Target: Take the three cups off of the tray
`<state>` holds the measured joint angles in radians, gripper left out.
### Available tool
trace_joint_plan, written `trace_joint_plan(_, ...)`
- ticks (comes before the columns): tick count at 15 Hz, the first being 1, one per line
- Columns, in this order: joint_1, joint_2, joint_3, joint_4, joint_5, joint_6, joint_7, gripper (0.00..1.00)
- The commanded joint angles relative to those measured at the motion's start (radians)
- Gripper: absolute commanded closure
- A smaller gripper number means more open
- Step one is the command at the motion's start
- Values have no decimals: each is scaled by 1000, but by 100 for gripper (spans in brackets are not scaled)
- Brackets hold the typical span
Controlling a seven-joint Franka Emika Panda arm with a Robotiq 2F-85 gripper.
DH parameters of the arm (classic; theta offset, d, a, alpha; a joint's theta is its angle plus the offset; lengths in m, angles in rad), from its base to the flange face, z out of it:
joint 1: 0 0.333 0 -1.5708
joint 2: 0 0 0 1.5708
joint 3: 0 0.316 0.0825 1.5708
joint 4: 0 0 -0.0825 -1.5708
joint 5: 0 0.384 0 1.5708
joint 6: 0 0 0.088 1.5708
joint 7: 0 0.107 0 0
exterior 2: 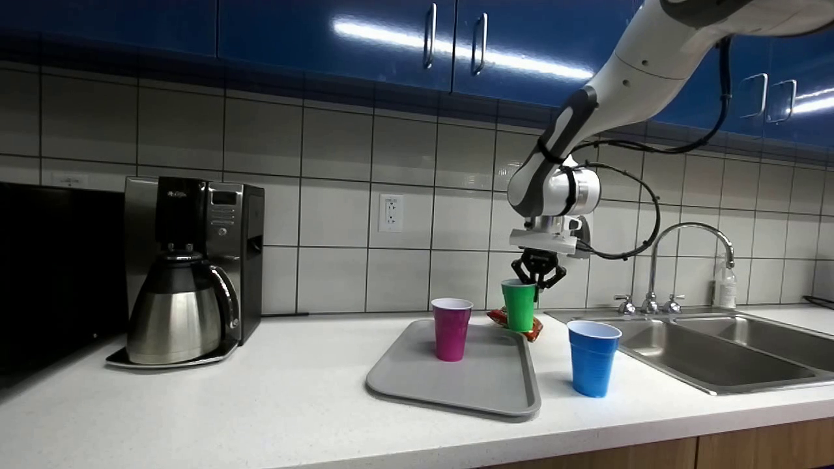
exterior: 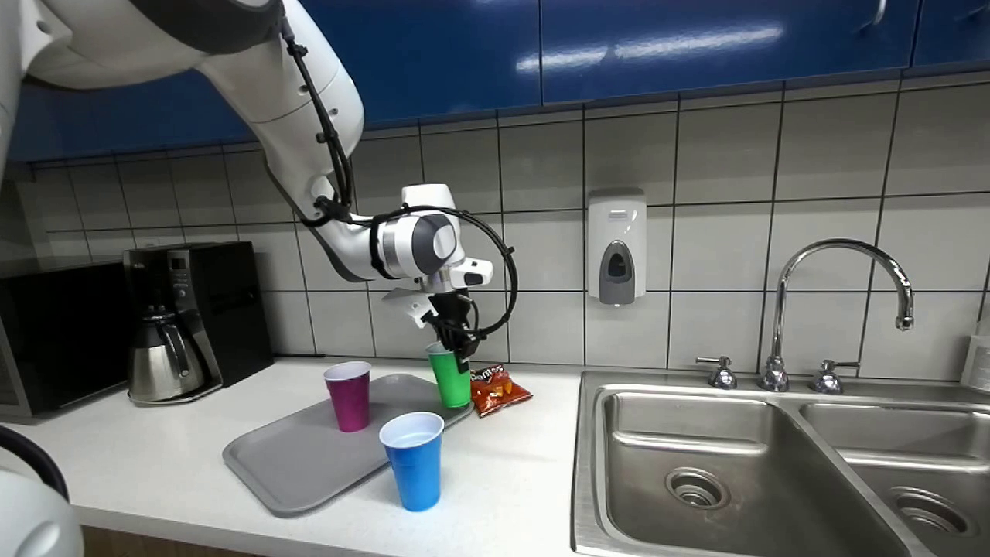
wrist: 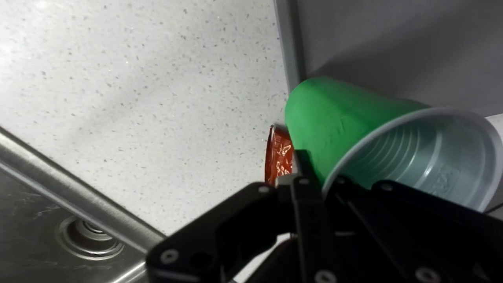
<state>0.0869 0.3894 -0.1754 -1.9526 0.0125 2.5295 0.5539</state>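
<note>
Green cup (wrist: 334,122), 1: plastic, pale interior; close to upright in both exterior views, at a corner of the grey tray (exterior 2: 456,391), base overlapping the tray rim in the wrist view. Contact with the tray: cannot tell.

Black gripper (wrist: 324,182), 1: fingers closed on the green cup's wall at the lip, 1 inside, 1 outside.

Purple cup (exterior 2: 451,335), 1: upright on the tray, apart from the green cup.

Blue cup (exterior 2: 591,361), 1: upright on the white counter (exterior 2: 260,410), off the tray, toward the steel sink (exterior: 589,464).

Snack bag (exterior: 499,391), 1: red, glossy; on the counter, near the green cup.

Steel sink, 1: 2 basins, curved faucet (exterior: 773,378) at the back.

Steel coffee pot (exterior 2: 172,326), 1: in a coffee maker (exterior 2: 253,280), well apart from the tray.

Soap dispenser (exterior: 616,232), 1: white and grey, on the tiled wall (exterior: 541,329).
</note>
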Motion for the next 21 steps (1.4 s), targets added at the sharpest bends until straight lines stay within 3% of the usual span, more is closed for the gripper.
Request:
trace_joint_plan(1,-17,-74,-6,-81,-4,1,13,99)
trace_joint_plan(10,-71,-120,-20,-174,7,4,-4,99)
trace_joint_plan(21,-99,-115,-18,-209,20,4,-15,99)
